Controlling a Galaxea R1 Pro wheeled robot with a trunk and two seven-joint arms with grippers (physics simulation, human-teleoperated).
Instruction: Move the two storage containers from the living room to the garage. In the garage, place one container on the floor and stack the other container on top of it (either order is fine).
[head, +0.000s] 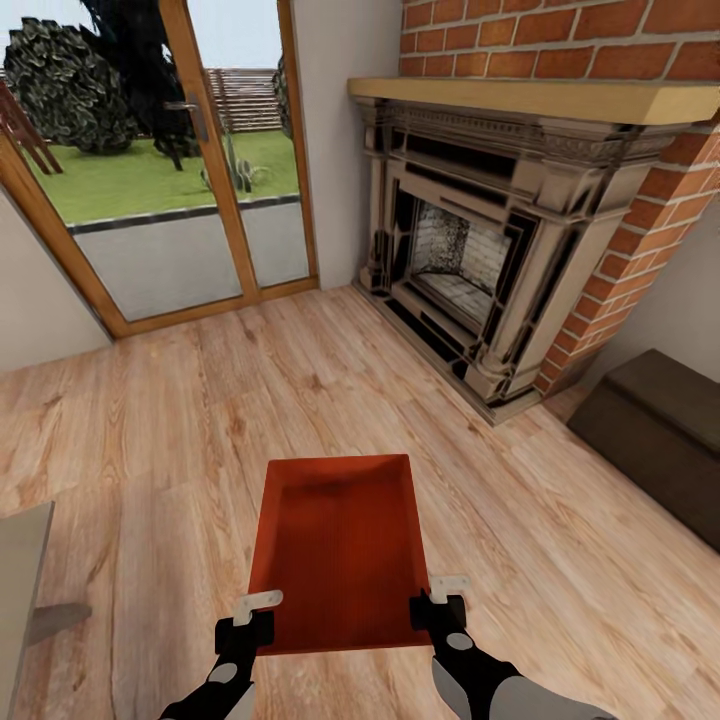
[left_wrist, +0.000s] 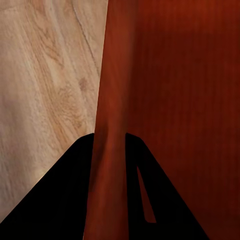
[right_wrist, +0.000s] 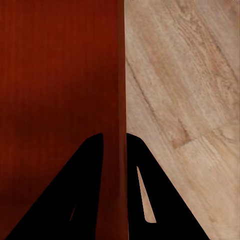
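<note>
An orange-red rectangular open-topped plastic storage container (head: 340, 545) hangs above the light wood plank floor (head: 150, 420), in front of the red brick fireplace (head: 500, 260). The left gripper (head: 262, 612) and right gripper (head: 440, 598) each pinch a side wall.

Both arms reach forward and low, roughly level with each other. Left gripper (head: 254, 612) pinches the left side wall of the storage container (head: 338, 545) near its close corner; one finger inside, one outside. Right gripper (head: 441, 598) clamps the right wall likewise. Wrist views: walls squeezed between black fingers (left_wrist: 65, 195).
</note>
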